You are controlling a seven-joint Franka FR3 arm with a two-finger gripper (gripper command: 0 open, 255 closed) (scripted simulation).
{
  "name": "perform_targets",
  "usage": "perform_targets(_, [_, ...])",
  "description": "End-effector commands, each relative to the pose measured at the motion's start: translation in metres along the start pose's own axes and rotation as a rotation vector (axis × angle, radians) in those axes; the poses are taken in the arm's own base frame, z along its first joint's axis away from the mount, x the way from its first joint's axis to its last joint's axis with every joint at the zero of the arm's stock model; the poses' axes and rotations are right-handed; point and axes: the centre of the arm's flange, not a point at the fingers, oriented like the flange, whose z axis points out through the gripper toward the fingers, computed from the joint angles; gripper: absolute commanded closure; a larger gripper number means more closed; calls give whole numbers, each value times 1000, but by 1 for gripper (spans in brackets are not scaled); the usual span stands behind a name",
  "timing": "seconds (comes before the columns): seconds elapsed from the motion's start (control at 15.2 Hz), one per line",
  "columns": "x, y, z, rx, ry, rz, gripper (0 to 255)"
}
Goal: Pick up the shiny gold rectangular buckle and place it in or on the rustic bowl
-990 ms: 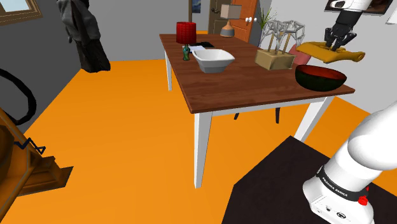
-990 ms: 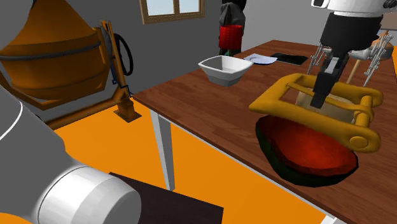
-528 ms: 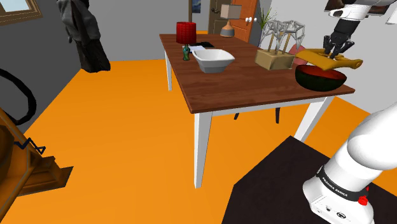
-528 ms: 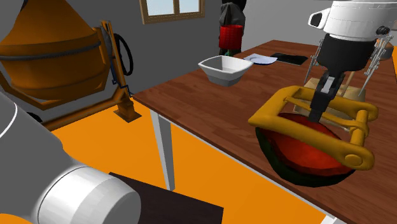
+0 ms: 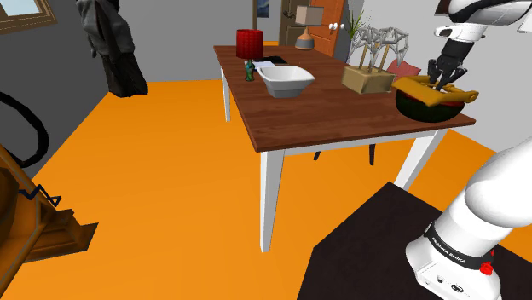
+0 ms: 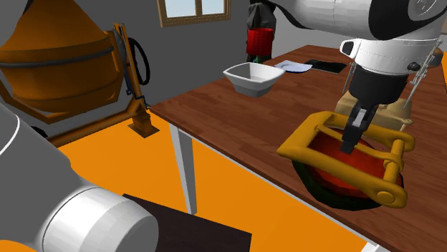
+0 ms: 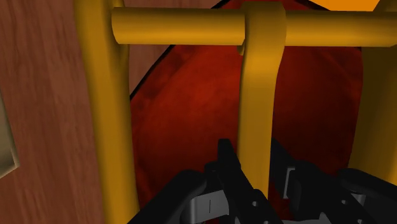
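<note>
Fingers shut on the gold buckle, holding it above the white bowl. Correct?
Wrong bowl. The fingers are shut on the gold buckle, but they hold it above the dark bowl with the red inside. The white bowl stands apart, farther along the table. The second exterior view shows this.

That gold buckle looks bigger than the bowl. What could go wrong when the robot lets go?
The buckle reaches past the bowl's rim, so once released it may tip and slide off. The bowl sits near the table edge; a push from the gripper might shove it over.
</note>
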Motion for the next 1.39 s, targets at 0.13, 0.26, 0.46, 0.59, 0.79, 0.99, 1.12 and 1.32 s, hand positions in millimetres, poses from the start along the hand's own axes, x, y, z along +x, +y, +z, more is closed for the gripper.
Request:
perform_targets(0.13, [0, 0, 3, -1, 0, 0, 255])
perform_targets(0.26, [0, 0, 3, -1, 0, 0, 255])
perform_targets(0.46, [0, 0, 3, -1, 0, 0, 0])
perform_targets(0.59, [0, 0, 3, -1, 0, 0, 0])
perform_targets(0.79, [0, 0, 3, -1, 0, 0, 0])
perform_targets(0.99, [0, 0, -36, -1, 0, 0, 0])
perform_targets(1.12, [0, 0, -47, -1, 0, 0, 0])
perform_targets(1.32, [0, 0, -47, -1, 0, 0, 0])
